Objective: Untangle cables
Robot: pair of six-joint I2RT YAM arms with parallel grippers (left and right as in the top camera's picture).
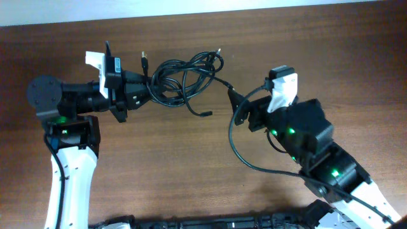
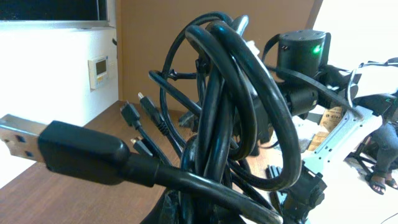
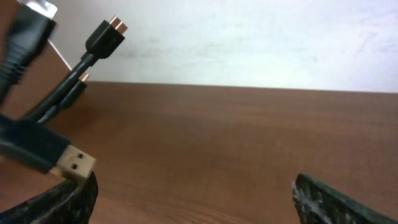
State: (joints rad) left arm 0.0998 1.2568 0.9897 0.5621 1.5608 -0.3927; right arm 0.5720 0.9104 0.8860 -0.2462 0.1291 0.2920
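The cables (image 1: pixel 186 76) are a black tangle of loops held up above the brown table, far centre. My left gripper (image 1: pixel 147 90) is shut on the tangle's left side; in the left wrist view the loops (image 2: pixel 230 106) fill the frame and hide the jaws, with a USB plug (image 2: pixel 31 142) sticking out left. My right gripper (image 1: pixel 234 108) is open and empty to the right of the tangle. In the right wrist view its fingers (image 3: pixel 199 205) stand wide apart, a silver USB plug (image 3: pixel 74 163) beside the left finger and other plugs (image 3: pixel 106 34) higher up. A loose cable end (image 1: pixel 206 114) hangs between the arms.
The brown wooden table (image 1: pixel 191 165) runs to a white wall at the far edge. A thicker black wire (image 1: pixel 245 159) fixed to the right arm loops over the table. The left arm's base (image 1: pixel 44 95) sits at near left.
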